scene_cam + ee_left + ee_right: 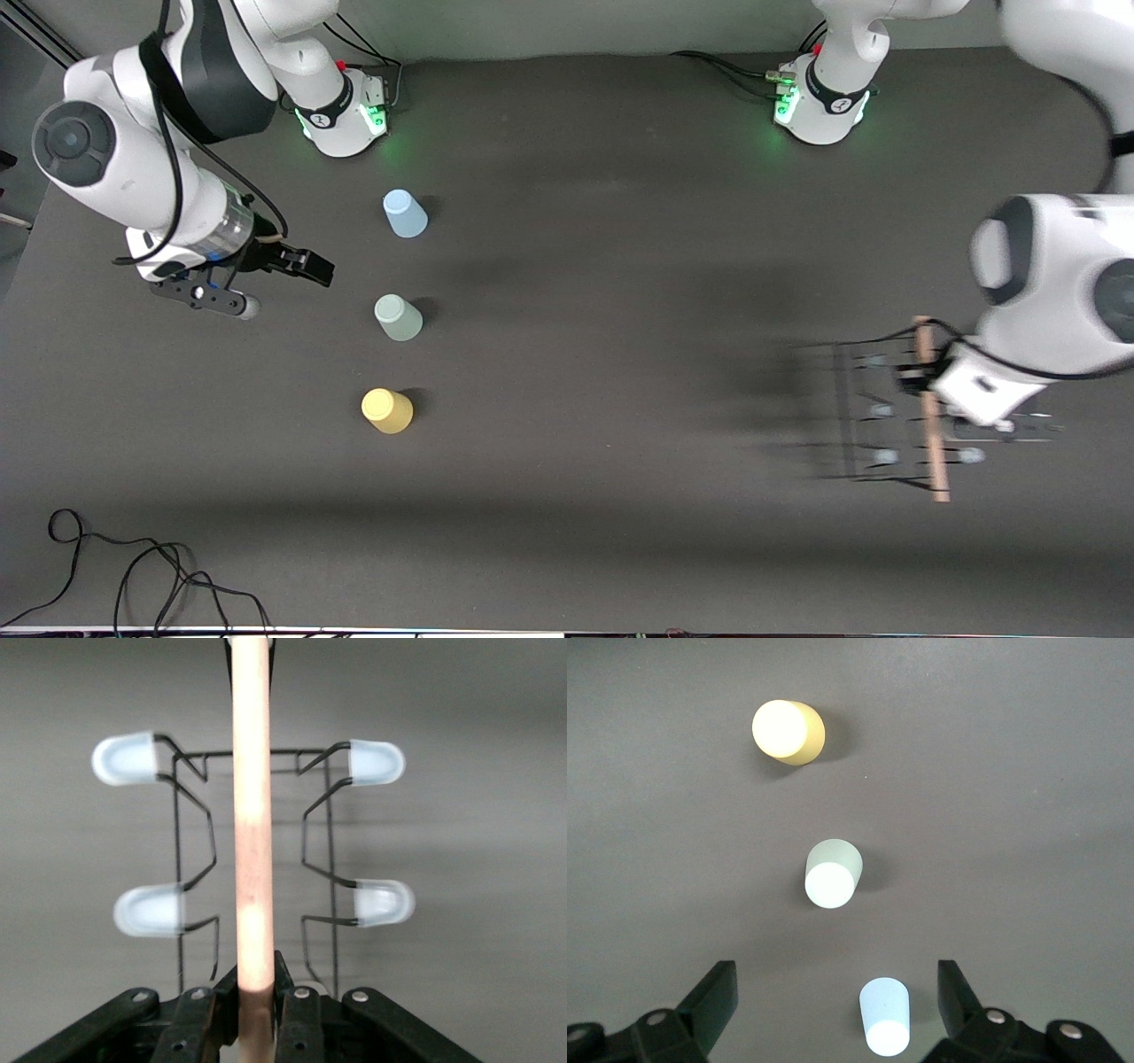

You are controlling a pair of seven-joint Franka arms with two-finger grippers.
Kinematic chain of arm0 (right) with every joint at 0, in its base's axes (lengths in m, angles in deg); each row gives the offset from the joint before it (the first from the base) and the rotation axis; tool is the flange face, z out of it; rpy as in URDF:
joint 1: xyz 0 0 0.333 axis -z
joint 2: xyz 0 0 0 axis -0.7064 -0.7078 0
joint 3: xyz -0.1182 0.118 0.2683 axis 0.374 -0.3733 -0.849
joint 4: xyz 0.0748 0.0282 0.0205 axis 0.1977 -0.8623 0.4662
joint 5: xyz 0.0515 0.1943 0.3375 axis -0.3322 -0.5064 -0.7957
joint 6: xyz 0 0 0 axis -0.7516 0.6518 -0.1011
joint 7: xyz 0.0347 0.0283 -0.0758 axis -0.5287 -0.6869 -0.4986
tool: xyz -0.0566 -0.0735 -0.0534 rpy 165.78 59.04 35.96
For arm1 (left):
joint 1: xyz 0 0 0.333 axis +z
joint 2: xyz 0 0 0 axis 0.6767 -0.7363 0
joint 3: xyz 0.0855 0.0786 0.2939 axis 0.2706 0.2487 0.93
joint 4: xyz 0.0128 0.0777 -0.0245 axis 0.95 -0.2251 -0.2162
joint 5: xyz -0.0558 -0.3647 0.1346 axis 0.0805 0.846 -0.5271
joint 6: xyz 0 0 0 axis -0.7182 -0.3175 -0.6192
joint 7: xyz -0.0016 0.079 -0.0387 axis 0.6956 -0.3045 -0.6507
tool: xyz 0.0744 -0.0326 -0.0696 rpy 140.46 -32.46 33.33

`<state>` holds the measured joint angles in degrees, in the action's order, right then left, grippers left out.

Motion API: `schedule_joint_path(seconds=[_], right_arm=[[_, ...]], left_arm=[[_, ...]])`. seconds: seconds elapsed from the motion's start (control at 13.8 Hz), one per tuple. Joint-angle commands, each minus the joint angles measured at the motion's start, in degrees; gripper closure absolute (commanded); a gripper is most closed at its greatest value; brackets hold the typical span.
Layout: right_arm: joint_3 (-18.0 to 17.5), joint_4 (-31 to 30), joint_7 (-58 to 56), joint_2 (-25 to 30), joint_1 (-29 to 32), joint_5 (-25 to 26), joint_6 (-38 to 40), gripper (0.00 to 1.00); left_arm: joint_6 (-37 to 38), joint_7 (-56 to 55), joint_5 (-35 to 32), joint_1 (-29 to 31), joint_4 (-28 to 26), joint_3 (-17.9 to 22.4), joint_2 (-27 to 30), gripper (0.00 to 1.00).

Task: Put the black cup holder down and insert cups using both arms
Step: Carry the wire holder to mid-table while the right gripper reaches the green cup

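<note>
Where the dark grey table point(602, 266) fills the front view: no readable writing or brand mark on any item; matte cloth-like surface, pale wall strip along the top edge, loose black cables point(133, 576) at the edge nearest the front camera. Toward the left arm's end of the table: black rack point(257, 868) with wooden handle point(930, 416) and pale peg caps point(128, 759), blurred in the front view. Left gripper point(252, 1005) with fingers clamped together on the handle, over that end of the table. Toward the right arm's end: three cups set upside down in a row, well apart, blue cup point(405, 213) farthest from the front camera, green cup point(398, 318) between, yellow cup point(387, 410) nearest. Right gripper point(837, 1010) with fingers wide apart, empty, above the table beside the row, waiting. Green lights point(381, 115) on both round bases.
</note>
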<state>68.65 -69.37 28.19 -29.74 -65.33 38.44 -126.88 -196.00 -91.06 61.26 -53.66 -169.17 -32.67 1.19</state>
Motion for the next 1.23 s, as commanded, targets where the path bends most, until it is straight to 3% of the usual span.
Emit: schedule_joint_path(seconds=[0.0,0.22,0.65,0.94,1.16], right_arm=[[0.0,0.0,0.1,-0.1,0.0,-0.5,0.2,0.00],[0.0,0.0,0.2,-0.1,0.0,-0.5,0.2,0.00],[0.0,-0.6,0.4,-0.1,-0.1,-0.4,0.3,0.00],[-0.1,-2.2,0.4,-0.1,-0.2,-0.3,-0.3,0.00],[-0.1,-6.2,0.5,0.5,-1.2,-0.4,-5.4,0.00]], left_arm=[[1.2,-13.4,0.1,-8.8,0.2,1.1,1.2,1.00],[0.3,-26.9,0.0,-18.8,0.7,1.1,0.6,1.00],[-0.5,-43.3,0.1,-34.1,6.6,0.0,-1.8,1.00],[-12.4,-51.1,-0.8,-41.6,8.8,-0.2,-7.4,1.00],[-18.1,-51.3,-0.9,-44.6,8.8,-0.2,-10.7,1.00]])
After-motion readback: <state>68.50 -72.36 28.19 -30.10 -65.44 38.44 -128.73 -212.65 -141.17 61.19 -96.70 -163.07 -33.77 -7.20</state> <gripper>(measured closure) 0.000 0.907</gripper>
